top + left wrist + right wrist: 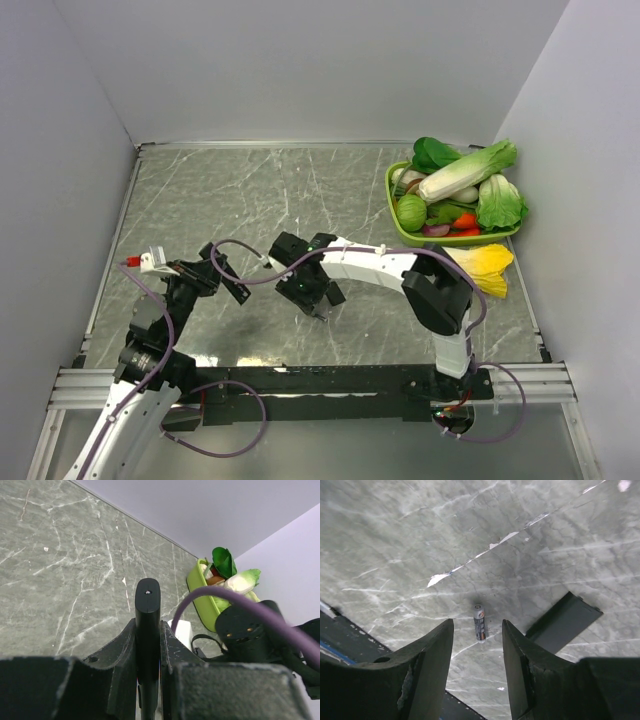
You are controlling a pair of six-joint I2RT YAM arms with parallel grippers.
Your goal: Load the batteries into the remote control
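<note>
marbled table [250,200] bears a battery [479,622], a flat black piece [563,623] near it, perhaps a cover, and a green basket [391,200].

Desk [250,190]: grey-green marble pattern with white veins, beneath the jaws.
Walls [300,60]: plain pale grey panels, beyond the jaws on three sides.
Rails [70,385]: aluminium, behind the jaws.
Light: soft, even.

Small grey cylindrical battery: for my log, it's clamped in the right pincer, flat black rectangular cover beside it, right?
No: right wrist view shows the small grey cylindrical battery lying on the grey marbled table below the open right pincer, flat black rectangular cover beside it.
</note>
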